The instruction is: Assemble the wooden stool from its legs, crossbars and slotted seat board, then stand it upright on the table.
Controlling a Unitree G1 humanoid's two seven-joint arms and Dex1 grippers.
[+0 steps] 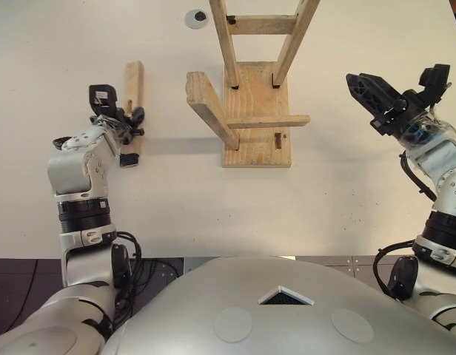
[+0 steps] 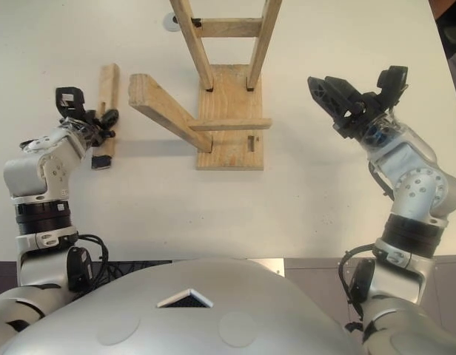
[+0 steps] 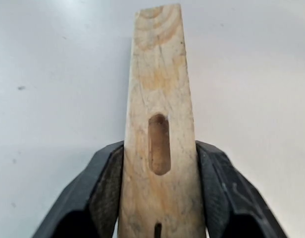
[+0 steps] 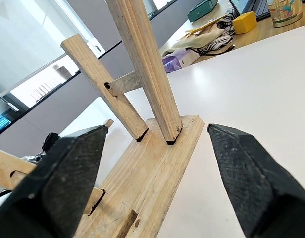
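The slotted seat board [image 1: 257, 144] lies flat on the white table. Two legs [image 1: 226, 41] stand in its far slots, joined by a crossbar [image 1: 261, 24]. A third leg [image 1: 209, 107] leans out to the left at a tilt, and a second crossbar [image 1: 271, 120] runs from it across the board. One near slot [image 1: 278, 137] stands bare. A loose leg [image 1: 133, 85] lies flat to the left, and my left gripper [image 3: 160, 163] is shut around its middle, pads against both sides. My right gripper [image 1: 397, 89] hangs open above the table, right of the board.
A small white disc with a dark centre [image 1: 196, 18] lies at the far side, left of the upright legs. The table's front edge [image 1: 213, 257] runs close to me. Bare tabletop stretches between the board and each arm.
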